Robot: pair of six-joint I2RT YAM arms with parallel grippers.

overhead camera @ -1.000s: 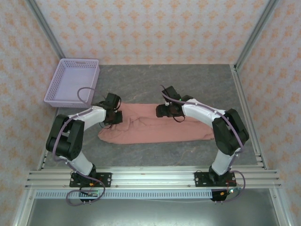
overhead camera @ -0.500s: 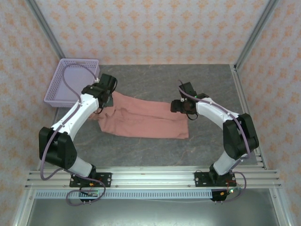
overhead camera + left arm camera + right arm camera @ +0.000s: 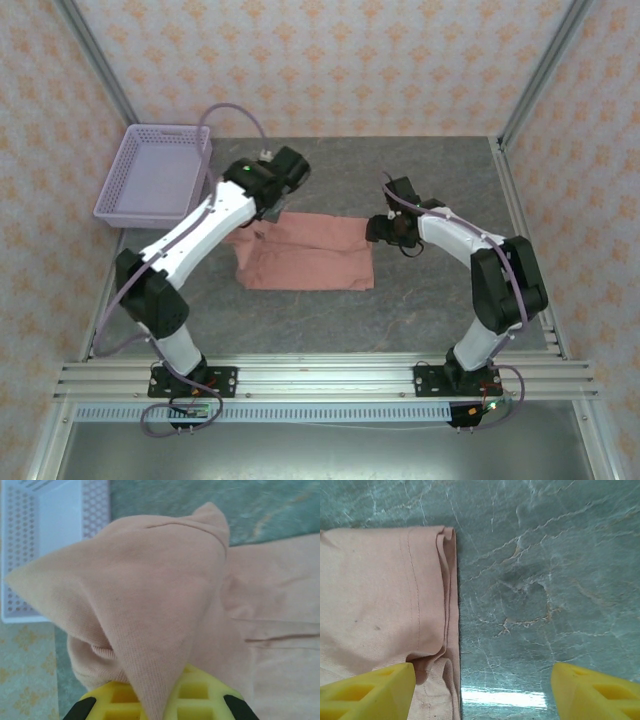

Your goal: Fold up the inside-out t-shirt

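Salmon-pink cloth, the t-shirt (image 3: 310,262) lies as a rough rectangle at the centre of the grey table (image 3: 440,180), its upper-left corner raised. The left gripper (image 3: 268,208) is pinching that corner, which in the left wrist view drapes in a peak above the yellow fingers (image 3: 207,692), with a lavender basket (image 3: 155,175) at upper left. The right gripper (image 3: 383,230) sits at the t-shirt's right edge with jaws spread wide over bare table, one finger above the folded hem at lower left.
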